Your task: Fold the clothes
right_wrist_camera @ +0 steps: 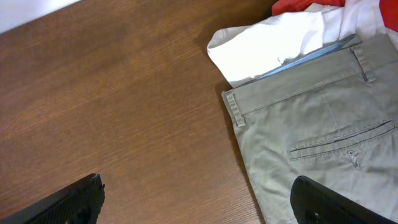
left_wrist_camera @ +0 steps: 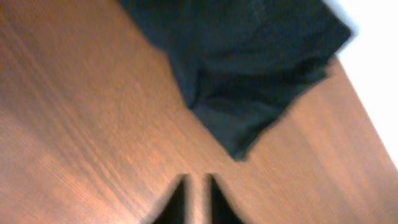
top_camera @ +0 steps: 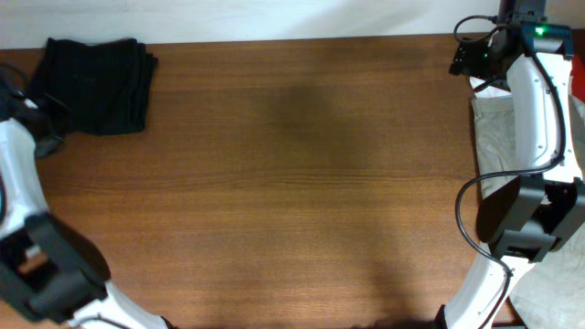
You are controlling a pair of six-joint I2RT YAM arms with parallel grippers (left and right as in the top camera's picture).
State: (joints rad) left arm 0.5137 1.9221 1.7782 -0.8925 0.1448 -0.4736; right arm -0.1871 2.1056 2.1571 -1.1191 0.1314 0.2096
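A folded black garment [top_camera: 91,84] lies at the table's far left corner; it fills the top of the left wrist view [left_wrist_camera: 249,62]. My left gripper [top_camera: 44,137] is just beside its near left edge, off the cloth. Its fingers [left_wrist_camera: 198,196] are shut and empty over bare wood. Khaki trousers [right_wrist_camera: 311,124] lie at the right edge of the table [top_camera: 292,183], with a white garment [right_wrist_camera: 267,46] and a red one [right_wrist_camera: 305,5] beyond them. My right gripper [right_wrist_camera: 199,199] is wide open and empty, one finger over wood, the other over the trousers. It shows at the far right corner in the overhead view [top_camera: 475,59].
The pile of light clothes [top_camera: 489,128] runs along the table's right edge under the right arm. More pale cloth [top_camera: 548,283] lies at the near right. A white wall borders the table's far edge.
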